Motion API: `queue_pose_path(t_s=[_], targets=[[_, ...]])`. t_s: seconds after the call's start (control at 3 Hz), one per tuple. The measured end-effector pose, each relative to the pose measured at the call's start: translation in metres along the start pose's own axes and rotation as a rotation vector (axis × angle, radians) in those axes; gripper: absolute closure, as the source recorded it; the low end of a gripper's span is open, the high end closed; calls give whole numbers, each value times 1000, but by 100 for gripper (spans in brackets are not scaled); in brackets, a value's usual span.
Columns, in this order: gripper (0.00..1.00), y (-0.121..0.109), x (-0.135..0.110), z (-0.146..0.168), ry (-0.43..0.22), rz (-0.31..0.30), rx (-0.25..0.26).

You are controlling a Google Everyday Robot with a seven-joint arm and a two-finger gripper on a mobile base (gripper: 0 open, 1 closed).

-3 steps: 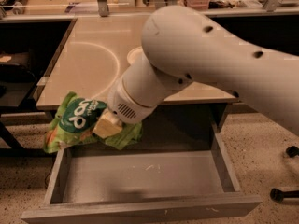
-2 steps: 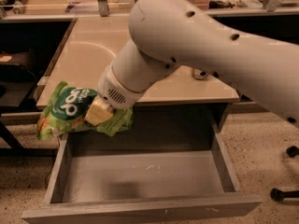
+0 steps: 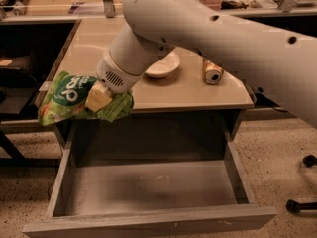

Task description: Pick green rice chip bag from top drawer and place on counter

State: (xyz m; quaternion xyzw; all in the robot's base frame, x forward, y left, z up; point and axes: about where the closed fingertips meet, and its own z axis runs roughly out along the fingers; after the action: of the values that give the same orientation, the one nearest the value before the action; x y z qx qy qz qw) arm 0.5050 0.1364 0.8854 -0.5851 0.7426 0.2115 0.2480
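The green rice chip bag (image 3: 69,97) is held in my gripper (image 3: 97,99), whose pale fingers are shut on its middle. The bag hangs in the air at the front left corner of the counter (image 3: 188,90), above the left wall of the top drawer (image 3: 153,182). The drawer is pulled out, and its flat grey bottom shows nothing in it. My white arm reaches in from the upper right and hides part of the counter.
A white bowl (image 3: 166,66) and a gold drink can (image 3: 212,71) lying on its side are on the counter. Dark shelving stands to the left. A chair's black casters (image 3: 297,205) are on the speckled floor at right.
My gripper has lifted the bag a little higher. The arm has swung up.
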Motion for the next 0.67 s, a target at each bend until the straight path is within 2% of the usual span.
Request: queue_pose_path(t_s=[0.67], targets=[[100, -68, -20, 18, 10, 54, 19]])
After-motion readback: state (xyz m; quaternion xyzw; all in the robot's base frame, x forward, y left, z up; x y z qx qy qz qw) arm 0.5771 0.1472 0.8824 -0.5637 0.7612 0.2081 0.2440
